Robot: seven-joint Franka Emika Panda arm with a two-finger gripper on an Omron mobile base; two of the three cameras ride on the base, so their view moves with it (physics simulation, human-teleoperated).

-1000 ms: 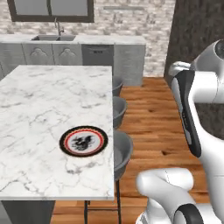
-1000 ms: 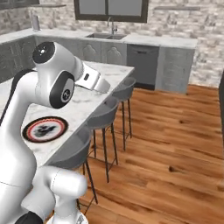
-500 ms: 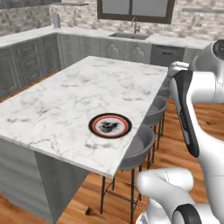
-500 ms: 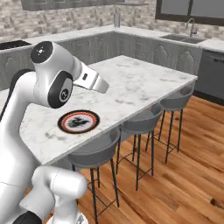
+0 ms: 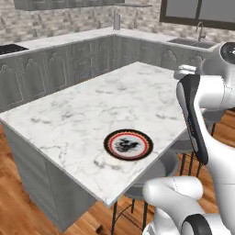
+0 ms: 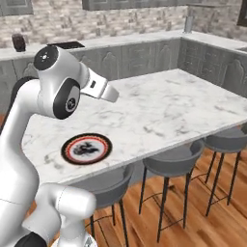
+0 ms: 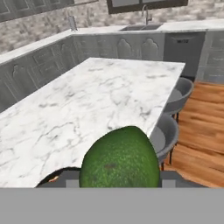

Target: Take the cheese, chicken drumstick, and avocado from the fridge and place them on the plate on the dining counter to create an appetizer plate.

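Carrying the dark green, roundish avocado (image 7: 120, 157) between its two dark finger tips, our end effector (image 7: 119, 180) is closed on the fruit, which sits right in front of the hand camera and hides the jaws themselves. We judge the hold is kept high and close to the arm so the fruit travels safely above the white, grey-veined marble worktop of the dining island (image 5: 87, 110) while we line up with the drop spot.

Below and ahead lies the round flat plate with black rim, red ring and white patterned centre (image 5: 128, 143), near the worktop's edge on the stool side, presumably so the arm can reach it from the base. Its face is bare in both base views; no cheese or drumstick lies on it.

Grey round-seated bar stools (image 6: 177, 161) stand tucked under that edge.

We find no brand, label or legible writing anywhere; the plate's dark centre pattern is ornament, not text.
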